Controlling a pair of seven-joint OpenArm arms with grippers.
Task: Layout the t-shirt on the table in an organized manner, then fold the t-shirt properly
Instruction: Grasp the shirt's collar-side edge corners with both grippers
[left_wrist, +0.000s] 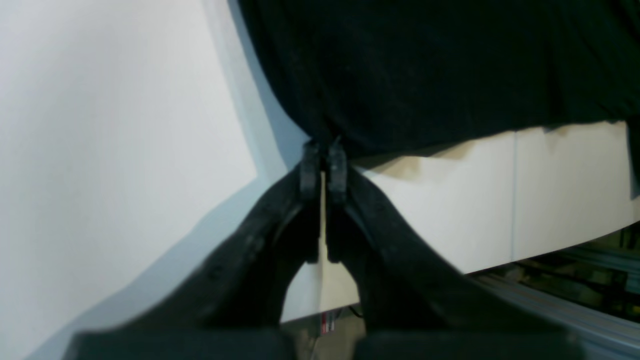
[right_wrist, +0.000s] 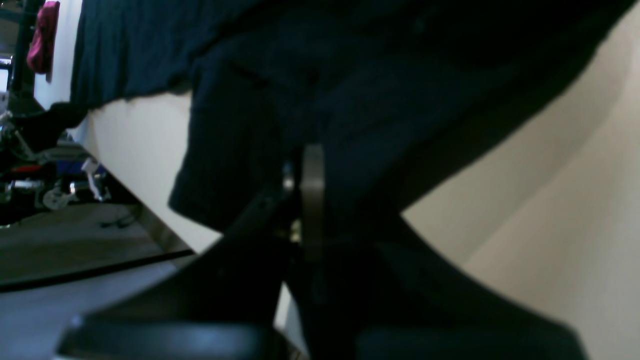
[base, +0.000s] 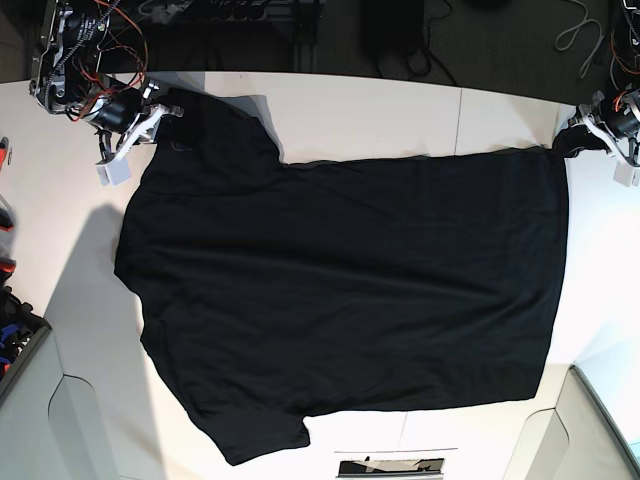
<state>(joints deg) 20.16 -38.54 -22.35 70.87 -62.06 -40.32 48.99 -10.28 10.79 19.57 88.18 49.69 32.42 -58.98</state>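
The black t-shirt (base: 340, 280) lies spread flat across the white table (base: 380, 115), collar end toward the left, hem toward the right. My left gripper (base: 578, 140) sits at the far right corner of the hem. In the left wrist view its jaws (left_wrist: 323, 170) are shut, pinching the edge of the t-shirt (left_wrist: 425, 75). My right gripper (base: 165, 115) is at the far left sleeve. In the right wrist view it (right_wrist: 305, 200) is shut with the t-shirt (right_wrist: 350, 75) draped over its fingers, above the table (right_wrist: 575, 200).
Grey side bins stand at the near left (base: 25, 400) and near right (base: 605, 420) corners. Cables and electronics run along the back edge (base: 250, 15). A thin seam (base: 460, 120) crosses the tabletop. Small coloured tools lie at the left edge (base: 5, 215).
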